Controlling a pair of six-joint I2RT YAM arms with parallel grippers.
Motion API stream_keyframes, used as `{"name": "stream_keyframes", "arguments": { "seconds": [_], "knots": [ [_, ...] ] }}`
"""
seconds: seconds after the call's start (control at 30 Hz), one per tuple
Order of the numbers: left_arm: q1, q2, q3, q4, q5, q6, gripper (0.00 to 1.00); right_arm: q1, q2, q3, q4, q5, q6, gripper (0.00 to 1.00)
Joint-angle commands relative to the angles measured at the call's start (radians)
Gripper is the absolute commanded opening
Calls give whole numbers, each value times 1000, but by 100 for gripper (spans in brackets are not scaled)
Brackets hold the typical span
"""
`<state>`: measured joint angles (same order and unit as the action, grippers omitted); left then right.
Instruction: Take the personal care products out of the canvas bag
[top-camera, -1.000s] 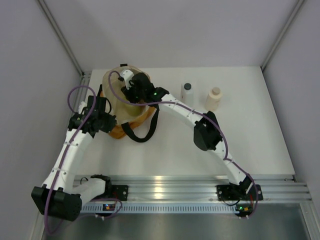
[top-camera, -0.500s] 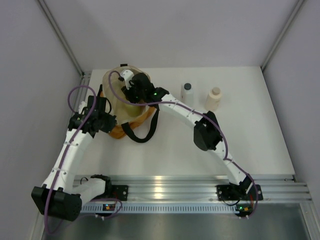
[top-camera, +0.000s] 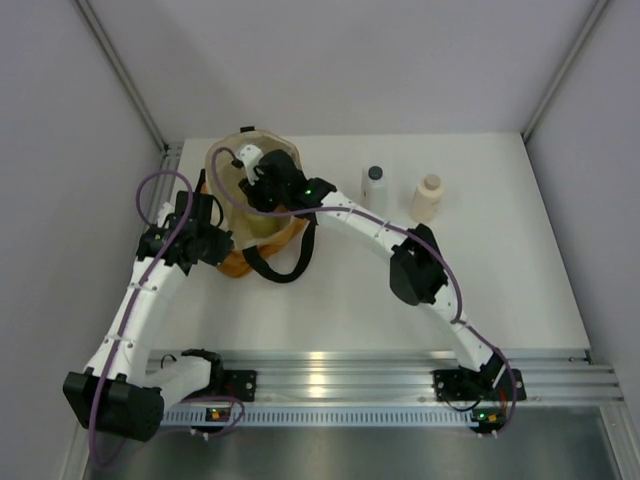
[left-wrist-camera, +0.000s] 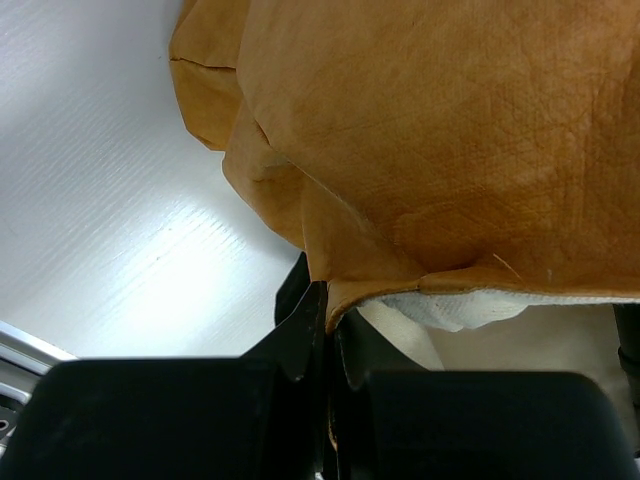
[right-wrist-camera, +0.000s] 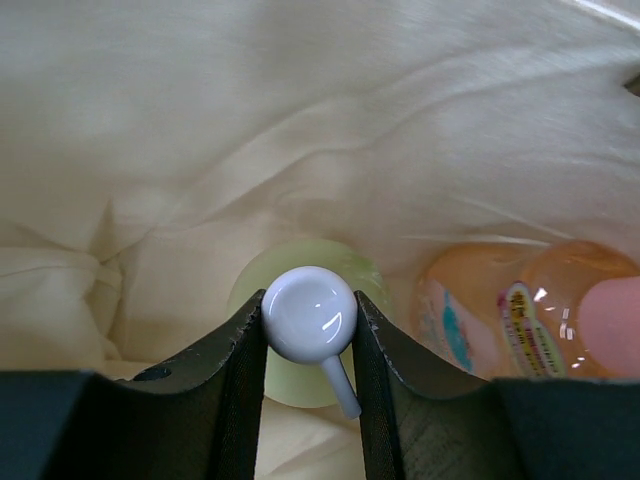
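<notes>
The left tool (left-wrist-camera: 325, 335) is clenched on the rim of the mustard-tan canvas bag (left-wrist-camera: 450, 140). Inside the bag, the right tool (right-wrist-camera: 308, 318) grasps only the round white pump head (right-wrist-camera: 306, 305) of the pale yellow-green bottle (right-wrist-camera: 310, 253). The smooth knob could slip free on lifting, or the pump spout could snag the cream lining (right-wrist-camera: 300, 120). The orange-pink bottle (right-wrist-camera: 500, 310) lying beside it bears a colourful label, unreadable. Beyond the bag, the white dark-capped bottle (top-camera: 374, 187) and the beige bottle (top-camera: 428, 198) stand on the worktop (top-camera: 480, 270), with no writing legible.
</notes>
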<state>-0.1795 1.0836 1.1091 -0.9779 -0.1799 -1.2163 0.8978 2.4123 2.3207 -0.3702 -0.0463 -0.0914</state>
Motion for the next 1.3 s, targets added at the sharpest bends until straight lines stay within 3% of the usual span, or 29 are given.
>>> {"name": "stream_keyframes", "arguments": {
  "seconds": [0.0, 0.83, 1.27],
  "knots": [
    [-2, -2, 8, 22, -3, 1, 0, 46, -192, 36, 131, 3, -28, 0],
    [-2, 1, 5, 22, 5, -5, 0, 79, -452, 19, 54, 33, -71, 0],
    [-2, 7, 5, 25, 19, -14, 0, 23, -614, -4, 37, -15, -5, 0]
  ]
}}
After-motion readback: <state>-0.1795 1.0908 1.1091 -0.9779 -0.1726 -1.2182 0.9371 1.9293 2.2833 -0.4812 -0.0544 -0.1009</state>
